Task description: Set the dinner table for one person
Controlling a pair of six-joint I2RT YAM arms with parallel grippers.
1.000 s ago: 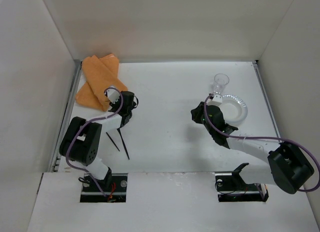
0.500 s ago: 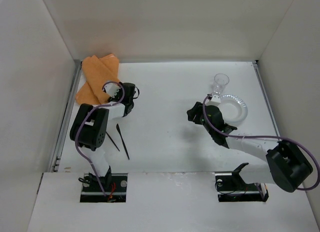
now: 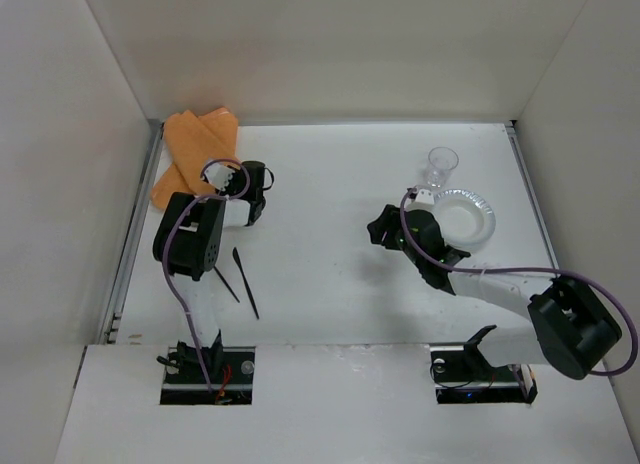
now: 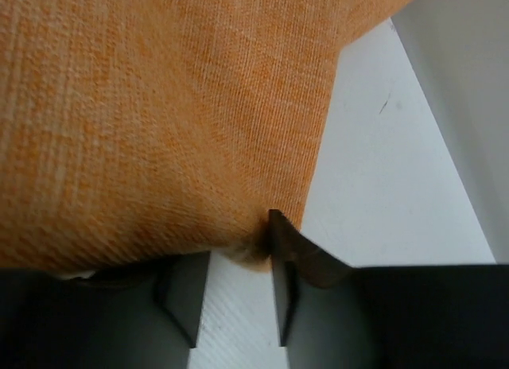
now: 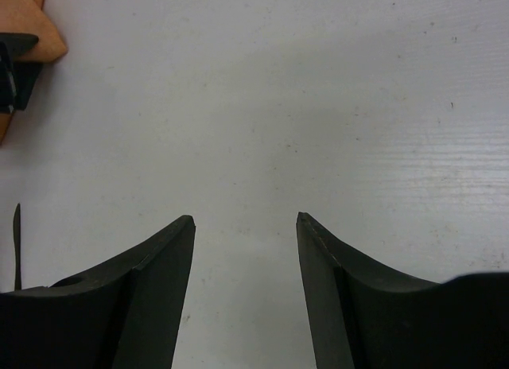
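Note:
The dinner table (image 3: 330, 174) is a white surface. An orange cloth (image 3: 190, 149) lies folded at its back left. My left gripper (image 3: 243, 176) is at the cloth's right edge. In the left wrist view the cloth (image 4: 159, 106) fills the upper left, and its edge lies at the tips of my left gripper (image 4: 235, 254), which is open with white table showing between the jaws. My right gripper (image 3: 380, 227) is open and empty over bare table (image 5: 278, 91), left of a silver-rimmed plate (image 3: 465, 216). The plate does not show in the right wrist view (image 5: 245, 218).
A clear cup (image 3: 441, 165) stands behind the plate. Two thin black cutlery pieces (image 3: 244, 281) lie near the left arm's base; one tip shows in the right wrist view (image 5: 16, 234). White walls enclose the table, with metal rails (image 3: 135, 234) along its sides.
My left gripper has moved back and slightly left, up to the cloth's edge. My right gripper has moved a little left, away from the plate.

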